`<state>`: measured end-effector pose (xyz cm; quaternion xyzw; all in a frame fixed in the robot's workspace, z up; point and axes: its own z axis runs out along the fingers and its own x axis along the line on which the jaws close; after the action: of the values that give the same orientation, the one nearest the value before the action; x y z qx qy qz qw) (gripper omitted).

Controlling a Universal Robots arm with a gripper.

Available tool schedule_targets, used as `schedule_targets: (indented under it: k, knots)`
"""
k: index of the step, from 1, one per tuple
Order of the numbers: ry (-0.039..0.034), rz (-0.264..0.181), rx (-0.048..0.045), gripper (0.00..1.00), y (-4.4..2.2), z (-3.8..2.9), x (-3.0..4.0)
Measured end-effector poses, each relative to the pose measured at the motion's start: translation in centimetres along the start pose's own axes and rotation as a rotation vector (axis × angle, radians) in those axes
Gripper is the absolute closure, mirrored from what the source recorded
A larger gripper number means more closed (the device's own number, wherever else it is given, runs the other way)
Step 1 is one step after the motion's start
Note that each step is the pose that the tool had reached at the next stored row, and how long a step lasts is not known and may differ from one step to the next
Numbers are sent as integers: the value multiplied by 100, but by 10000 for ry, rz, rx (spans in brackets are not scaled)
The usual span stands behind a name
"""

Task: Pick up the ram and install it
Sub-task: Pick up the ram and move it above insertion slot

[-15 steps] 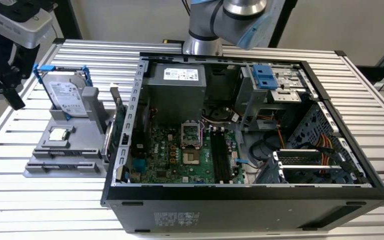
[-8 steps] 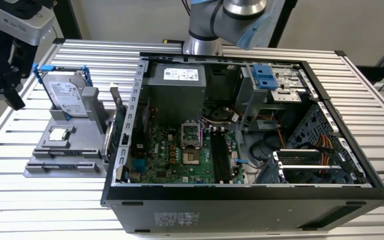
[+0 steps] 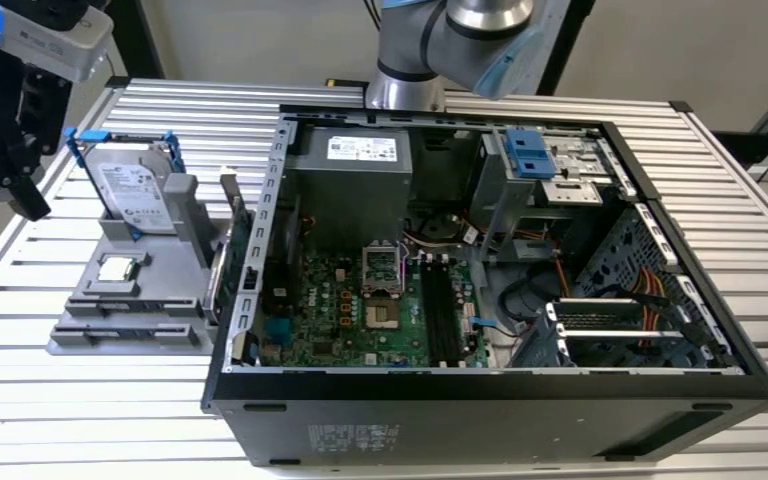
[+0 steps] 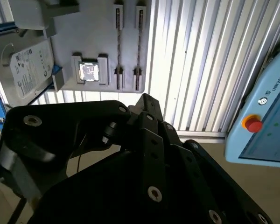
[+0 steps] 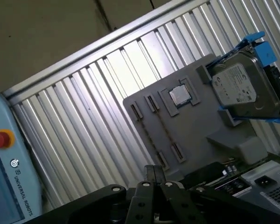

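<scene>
My gripper hangs at the exterior view's far left, above the table edge and to the left of the grey fixture tray. In both wrist views its black fingers meet at one tip with nothing between them. A green card with a metal bracket stands on edge between the tray and the computer case's wall. The two long grooves on the tray each hold a thin ram stick. Black memory slots run along the green motherboard inside the open case.
A silver hard drive in a blue frame stands upright on the tray, with a small square processor chip beside it. The open computer case takes up the middle of the slatted table. A teach pendant with a red button lies off the table.
</scene>
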<state>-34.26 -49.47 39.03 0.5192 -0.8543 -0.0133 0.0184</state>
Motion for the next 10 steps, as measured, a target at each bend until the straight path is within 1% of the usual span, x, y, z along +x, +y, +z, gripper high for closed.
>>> schedule_targets:
  k: [10]
  knots:
    - [53,-1242,23,100,1,0,-2]
